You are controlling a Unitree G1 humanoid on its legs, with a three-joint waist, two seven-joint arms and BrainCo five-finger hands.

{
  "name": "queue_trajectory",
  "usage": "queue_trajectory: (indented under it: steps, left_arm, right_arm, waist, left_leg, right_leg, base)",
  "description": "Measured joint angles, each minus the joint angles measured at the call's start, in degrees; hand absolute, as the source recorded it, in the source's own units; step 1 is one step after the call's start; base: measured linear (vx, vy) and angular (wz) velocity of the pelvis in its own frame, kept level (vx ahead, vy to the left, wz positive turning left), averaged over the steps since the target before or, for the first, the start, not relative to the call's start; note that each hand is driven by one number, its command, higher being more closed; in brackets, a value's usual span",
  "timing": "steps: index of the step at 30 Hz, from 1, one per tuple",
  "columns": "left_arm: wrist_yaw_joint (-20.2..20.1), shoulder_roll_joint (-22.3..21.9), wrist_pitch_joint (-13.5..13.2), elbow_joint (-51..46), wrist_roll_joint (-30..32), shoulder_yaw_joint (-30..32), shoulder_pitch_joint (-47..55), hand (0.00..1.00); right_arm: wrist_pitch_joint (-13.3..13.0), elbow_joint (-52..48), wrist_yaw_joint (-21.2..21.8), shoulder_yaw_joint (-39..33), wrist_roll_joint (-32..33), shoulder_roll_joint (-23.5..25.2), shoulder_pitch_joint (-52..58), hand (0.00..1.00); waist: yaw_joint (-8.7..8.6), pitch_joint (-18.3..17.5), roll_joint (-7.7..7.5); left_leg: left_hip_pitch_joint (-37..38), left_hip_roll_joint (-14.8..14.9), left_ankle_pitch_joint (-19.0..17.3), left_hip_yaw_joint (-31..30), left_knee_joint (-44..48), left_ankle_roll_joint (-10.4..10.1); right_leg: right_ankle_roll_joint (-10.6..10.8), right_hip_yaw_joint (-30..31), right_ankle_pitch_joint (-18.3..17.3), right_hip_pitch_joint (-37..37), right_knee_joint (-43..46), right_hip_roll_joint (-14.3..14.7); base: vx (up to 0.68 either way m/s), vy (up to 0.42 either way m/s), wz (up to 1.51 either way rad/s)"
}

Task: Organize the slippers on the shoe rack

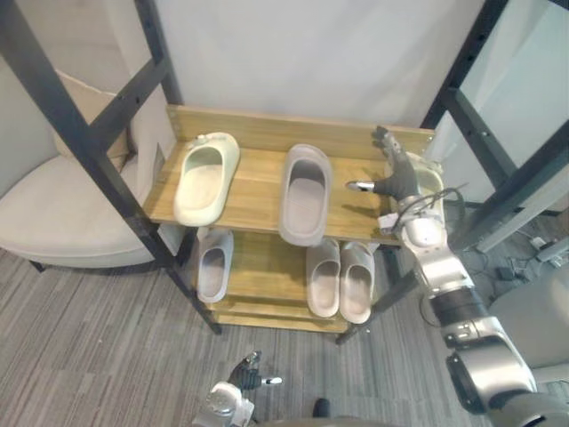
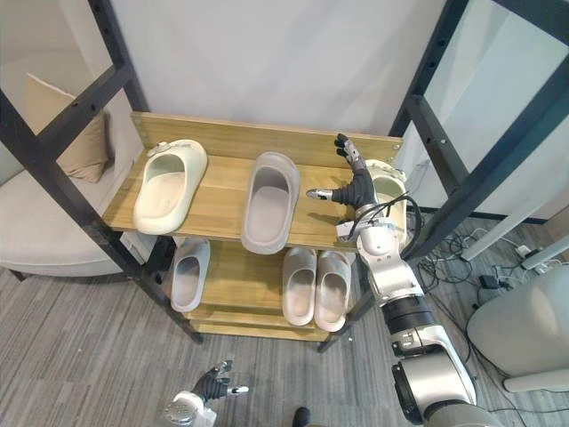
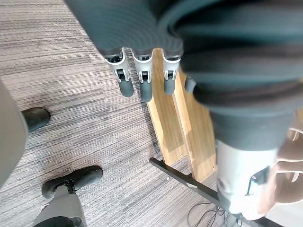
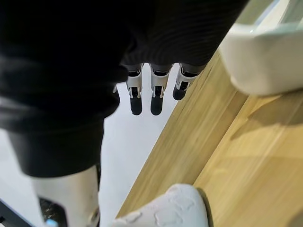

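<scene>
The wooden shoe rack (image 1: 258, 191) carries a pale green slipper (image 1: 206, 176) at the left of its top shelf and a grey slipper (image 1: 306, 194) in the middle. A second pale green slipper (image 2: 388, 191) lies at the shelf's right end. My right hand (image 2: 360, 189) hovers open just left of that slipper, fingers straight toward the back wall and thumb pointing at the grey one; its fingers (image 4: 142, 94) hold nothing. On the lower shelf are a single grey slipper (image 1: 214, 264) and a beige pair (image 1: 340, 279). My left hand (image 1: 244, 378) hangs open low by the floor.
Black metal frame posts (image 1: 80, 133) stand on the rack's left and others (image 1: 507, 191) on its right. A beige armchair (image 1: 62, 213) with a cushion sits at the left. A rounded grey object (image 2: 524, 338) is on the floor at the right. Grey striped carpet (image 1: 89, 356) lies in front.
</scene>
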Motion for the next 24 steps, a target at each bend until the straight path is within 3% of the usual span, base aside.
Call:
queue_trajectory:
  steps: [24]
  left_arm:
    - [0.1,0.2,0.0,-1.3,-0.1,0.2,-0.2,0.00]
  right_arm:
    - [0.4,2.3,0.1,4.3,-0.3,2.9,-2.6,0.00]
  waist:
    - [0.79,1.4,-0.05]
  left_leg:
    - [-0.3,0.0,0.0,-1.9,0.0,0.0]
  right_leg:
    - [0.0,-1.2,0.0,0.8,-0.6,-0.1]
  base:
    - [0.00,-0.022,0.04]
